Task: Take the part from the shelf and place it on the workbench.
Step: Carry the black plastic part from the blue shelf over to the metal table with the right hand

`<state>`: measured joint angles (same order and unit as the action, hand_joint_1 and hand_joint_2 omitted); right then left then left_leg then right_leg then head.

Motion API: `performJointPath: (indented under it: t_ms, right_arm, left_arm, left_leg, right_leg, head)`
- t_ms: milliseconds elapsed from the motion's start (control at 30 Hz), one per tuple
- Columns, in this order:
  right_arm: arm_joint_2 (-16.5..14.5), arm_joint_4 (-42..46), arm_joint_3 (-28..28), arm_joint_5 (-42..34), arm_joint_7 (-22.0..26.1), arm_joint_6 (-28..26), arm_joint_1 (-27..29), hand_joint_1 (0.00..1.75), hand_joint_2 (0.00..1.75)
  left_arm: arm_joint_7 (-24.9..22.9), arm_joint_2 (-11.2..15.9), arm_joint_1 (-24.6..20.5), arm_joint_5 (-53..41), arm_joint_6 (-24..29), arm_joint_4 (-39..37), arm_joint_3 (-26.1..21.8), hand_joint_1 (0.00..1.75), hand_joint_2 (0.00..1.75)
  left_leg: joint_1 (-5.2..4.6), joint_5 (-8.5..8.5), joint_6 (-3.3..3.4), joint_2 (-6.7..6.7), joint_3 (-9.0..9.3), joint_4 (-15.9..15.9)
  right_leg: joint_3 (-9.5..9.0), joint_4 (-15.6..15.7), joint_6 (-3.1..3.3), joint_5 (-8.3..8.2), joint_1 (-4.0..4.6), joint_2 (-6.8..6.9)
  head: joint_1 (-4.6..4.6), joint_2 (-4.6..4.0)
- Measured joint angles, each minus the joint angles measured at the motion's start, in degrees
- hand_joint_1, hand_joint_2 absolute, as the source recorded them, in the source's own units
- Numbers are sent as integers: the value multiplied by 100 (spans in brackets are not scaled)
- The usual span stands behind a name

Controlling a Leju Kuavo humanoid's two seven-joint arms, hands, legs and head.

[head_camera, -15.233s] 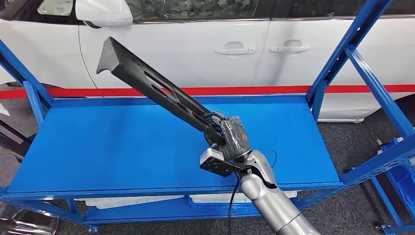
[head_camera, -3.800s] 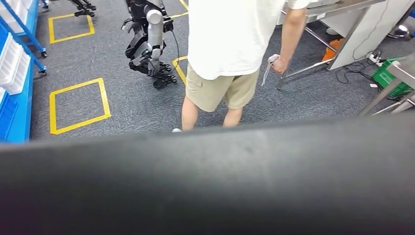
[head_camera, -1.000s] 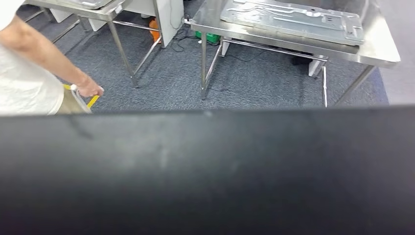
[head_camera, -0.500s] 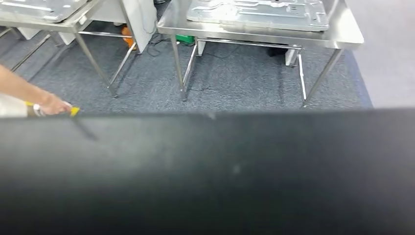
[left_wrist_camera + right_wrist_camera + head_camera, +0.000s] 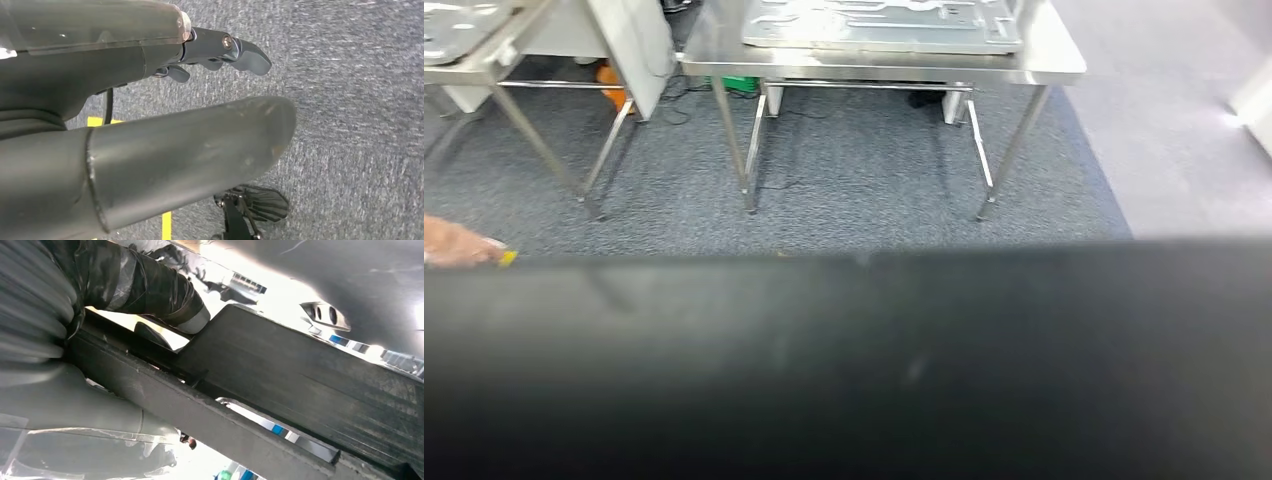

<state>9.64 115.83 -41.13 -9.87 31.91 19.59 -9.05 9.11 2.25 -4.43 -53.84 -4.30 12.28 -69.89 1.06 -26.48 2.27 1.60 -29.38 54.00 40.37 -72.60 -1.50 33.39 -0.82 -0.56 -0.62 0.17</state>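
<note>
Carrying step, judged to be midway: part (image 5: 848,360) off the shelf, not yet on the desk (image 5: 1054,62). Long black part held crosswise close under the head camera, a blurred dark band across the lower half of the head view. In the right wrist view, right hand (image 5: 100,305) wrapped around the part (image 5: 280,385), dark taped thumb (image 5: 150,287) curled over its upper edge, finger side below, the flat black body running away from the palm toward the far corner of that picture. In the left wrist view, left hand (image 5: 150,100) hanging over grey carpet (image 5: 350,100), holding nothing, fingers (image 5: 235,47) slightly apart and loosely extended. Ahead in the head view, steel desk on thin legs, well apart from the part, a flat metal panel (image 5: 884,20) lying on top. At the left edge of the head view, a person's hand (image 5: 459,245) just above the part's edge. Next move, as a judgement: closing the remaining stretch of carpet toward the desk, then lifting the part over the near rim and setting it down flat, with care for the panel already there and for the part's long overhang.
</note>
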Motion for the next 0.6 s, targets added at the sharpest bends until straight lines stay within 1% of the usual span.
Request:
performJointPath:
  t_ms: [33, 67, 100, 133, 167, 200, 267, 300, 333, 367, 400, 433, 467, 500, 533, 567, 600]
  right_arm:
    - [1, -8, 2, -10, -1, 18, 1, 171, 175]
    - [2, -14, 4, -23, -1, 37, 1, 171, 175]
    - [2, -16, 10, -36, -2, 54, 0, 171, 175]
    - [2, -16, 19, -40, -4, 61, -2, 171, 175]
    - [2, -16, 30, -37, -6, 52, -3, 171, 175]
    - [2, -15, 43, -28, -6, 37, -1, 171, 175]
    - [2, -11, 68, -9, 5, 5, 5, 171, 175]
    - [1, -6, 79, -2, 12, -2, 7, 171, 175]
    - [-1, 1, 88, 3, 18, -5, 3, 171, 175]
    - [-4, 8, 94, 7, 19, -6, 0, 171, 175]
    - [-8, 12, 97, 9, 18, -3, -1, 171, 175]
    - [-10, 14, 97, 8, 18, 4, -2, 171, 175]
    - [-11, 13, 97, 4, 17, 10, 0, 171, 175]
    - [-11, 13, 96, -4, 17, 16, 1, 171, 175]
    - [-11, 12, 96, -15, 17, 19, 1, 171, 175]
    - [-12, 13, 97, -26, 17, 18, 1, 171, 175]
    - [-13, 13, 97, -36, 17, 17, 1, 171, 175]
  left_arm:
    - [-1, 0, -2, 1, -23, 0, -1, 0, 0]
    - [-3, -1, -8, 1, -47, 0, -1, 0, 0]
    - [-10, -2, -12, 2, -79, 0, -1, 0, 0]
    - [-20, -4, -16, 8, -112, 0, -2, 0, 0]
    - [-32, -5, -20, 16, -142, 0, -3, 0, 0]
    - [-43, -5, -27, 24, -170, 0, -5, 0, 0]
    - [-57, -4, -46, 33, -204, 0, -9, 0, 0]
    - [-63, -4, -53, 33, -215, 0, -10, 0, 0]
    - [-68, -4, -58, 33, -225, 0, -10, 0, 0]
    - [-75, -4, -57, 33, -230, 0, -10, 0, 0]
    - [-79, 0, -48, 33, -233, 0, -11, 0, 0]
    - [-83, 4, -35, 33, -235, 0, -13, 0, 0]
    - [-88, 7, -19, 33, -236, 0, -14, 0, 0]
    - [-91, 9, -4, 33, -237, 0, -14, 0, 0]
    - [-95, 9, 5, 33, -240, 0, -14, 0, 0]
    - [-97, 9, 9, 33, -242, 0, -14, 0, 0]
    - [-97, 11, 9, 33, -244, 0, -14, 0, 0]
  left_leg:
    - [0, -16, -9, 62, 7, 11]
    - [1, -35, -23, 111, 20, 23]
    - [0, -58, -45, 150, 41, 34]
    - [-12, -86, -79, 180, 51, 49]
    - [-23, -110, -115, 202, 60, 57]
    - [-34, -130, -152, 224, 67, 64]
    - [-37, -150, -221, 268, 93, 64]
    - [-24, -177, -254, 246, 99, 89]
    - [-9, -251, -282, 183, 68, 184]
    - [3, -384, -305, 98, -27, 396]
    - [13, -572, -320, -3, -199, 753]
    - [14, -769, -329, -66, -419, 1185]
    - [14, -910, -336, -96, -637, 1591]
    - [13, -957, -337, -110, -799, 1862]
    - [12, -865, -328, -113, -843, 1881]
    - [11, -667, -307, -115, -774, 1664]
    - [2, -412, -267, -120, -612, 1263]
  right_leg:
    - [-10, 42, -16, -103, -16, 21]
    - [-140, 307, -23, -288, -30, 52]
    - [-362, 734, -18, -503, -37, 120]
    - [-576, 1146, -3, -662, -30, 192]
    - [-723, 1435, 23, -750, -18, 240]
    - [-805, 1601, 54, -779, -2, 272]
    - [-800, 1620, 121, -759, 18, 225]
    - [-806, 1630, 156, -759, 14, 206]
    - [-813, 1643, 195, -760, 8, 188]
    - [-821, 1657, 234, -761, -1, 175]
    - [-827, 1661, 264, -755, -1, 163]
    - [-829, 1660, 287, -745, 7, 147]
    - [-835, 1658, 301, -737, 17, 126]
    - [-845, 1656, 307, -727, 25, 100]
    - [-862, 1652, 306, -714, 31, 74]
    - [-888, 1646, 302, -696, 36, 50]
    - [-921, 1642, 293, -672, 42, 30]
  head:
    - [-1, 0]
    - [-1, 0]
    - [-1, 0]
    - [-1, 0]
    - [0, 0]
    - [0, 0]
    - [1, 0]
    - [1, 0]
    - [3, 0]
    - [5, 0]
    - [7, 0]
    - [9, 0]
    - [9, 0]
    - [9, 0]
    - [9, 0]
    - [9, 0]
    - [9, 0]
